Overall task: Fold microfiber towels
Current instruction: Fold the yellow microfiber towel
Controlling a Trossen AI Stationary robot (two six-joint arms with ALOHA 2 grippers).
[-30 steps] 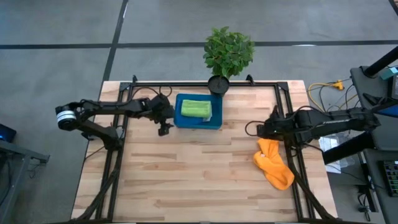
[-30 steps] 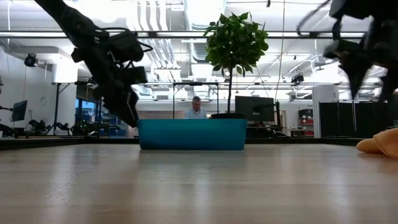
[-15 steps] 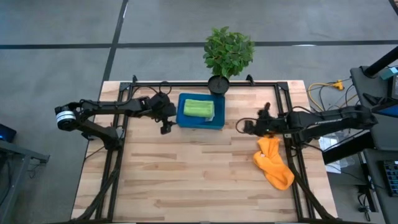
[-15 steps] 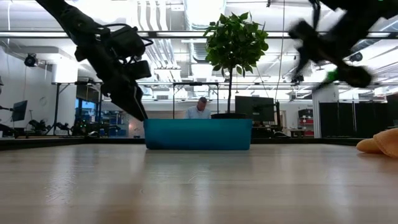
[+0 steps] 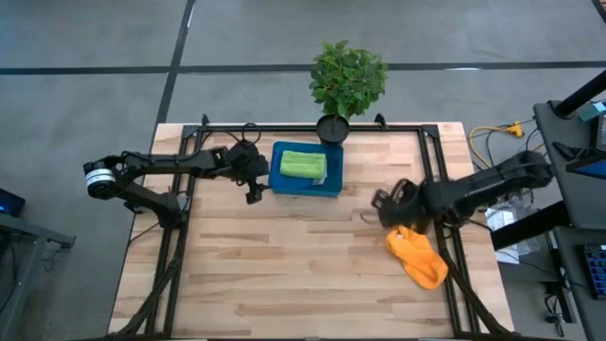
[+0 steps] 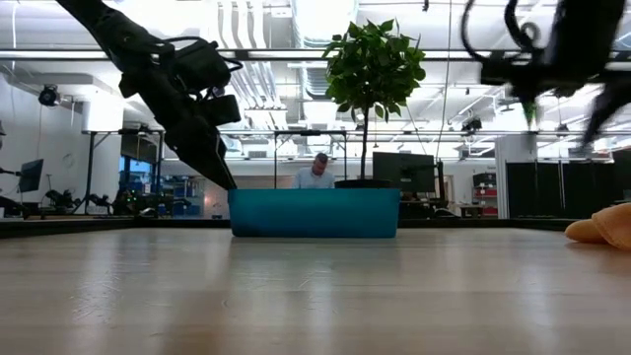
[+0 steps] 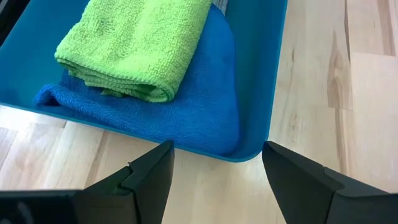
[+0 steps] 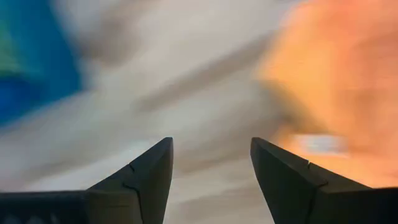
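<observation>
Right wrist view blurred: orange towel point(image 8: 336, 93) smeared. Tray point(image 7: 277, 74) holds two towels, lime green point(image 7: 137, 46) over blue point(image 7: 186, 112); both grippers, left point(image 7: 217, 177), right point(image 8: 211, 180), part open, empty.

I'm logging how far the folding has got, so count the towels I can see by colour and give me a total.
Lime green towel, folded, on top in the blue tray: 1
Bright blue towel, folded, under the green one: 1
Orange towel, crumpled on the table by the right claw: 1
Grey-white towel: 0 clearly visible
Total: 3
</observation>
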